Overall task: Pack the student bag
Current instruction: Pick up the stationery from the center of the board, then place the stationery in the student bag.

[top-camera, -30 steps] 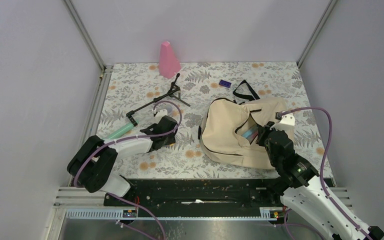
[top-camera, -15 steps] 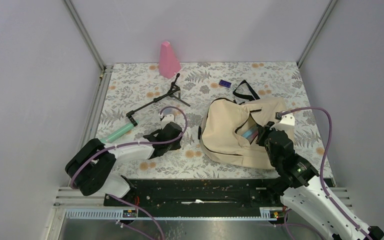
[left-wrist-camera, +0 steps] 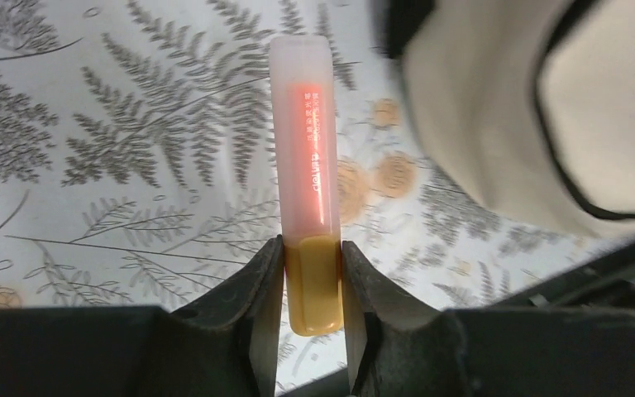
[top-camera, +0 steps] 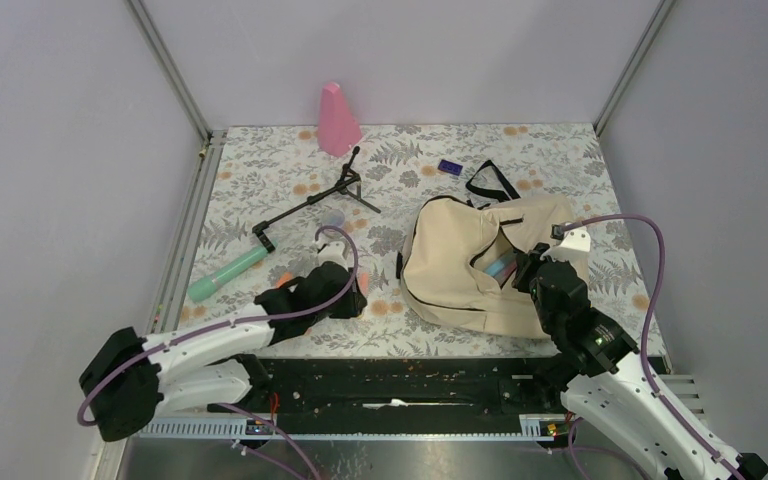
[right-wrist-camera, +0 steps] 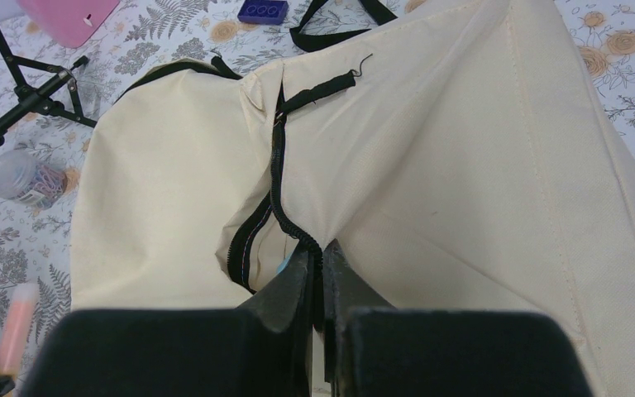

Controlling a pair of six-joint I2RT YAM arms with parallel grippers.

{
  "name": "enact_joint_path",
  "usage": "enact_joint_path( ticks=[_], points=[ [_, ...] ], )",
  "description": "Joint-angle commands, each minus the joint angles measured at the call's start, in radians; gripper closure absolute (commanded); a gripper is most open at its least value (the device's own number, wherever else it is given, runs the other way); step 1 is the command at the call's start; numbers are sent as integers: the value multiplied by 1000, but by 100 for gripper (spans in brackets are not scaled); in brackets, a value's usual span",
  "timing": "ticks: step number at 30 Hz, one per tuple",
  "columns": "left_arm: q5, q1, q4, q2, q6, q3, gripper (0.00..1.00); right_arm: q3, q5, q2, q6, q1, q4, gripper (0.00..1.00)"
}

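The left wrist view is showing clearly, unlike the top view, the left gripper (left-wrist-camera: 312,248) pinching an orange highlighter (left-wrist-camera: 307,141) by its yellow end, jaws slightly parted. The right gripper (right-wrist-camera: 317,258), fingers pressed together, is nipping the zipper edge (right-wrist-camera: 277,178) of the student bag (top-camera: 450,268), which is lying on the right.

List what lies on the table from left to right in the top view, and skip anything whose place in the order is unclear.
green tube → pink cone → bag
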Motion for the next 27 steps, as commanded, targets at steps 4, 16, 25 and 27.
enact_joint_path(
  ticks=[4,16,25,27],
  points=[
    [53,-87,13,-85,55,124,99,61,1,-2,10,-1,62,100],
    [333,-204,273,258,83,441,97,82,-94,-6,-1,0,62,100],
    [537,-231,393,534,12,643,96,100,-115,-17,-16,0,45,100],
    [551,-228,344,588,30,709,96,103,-123,-15,-18,0,45,100]
  ],
)
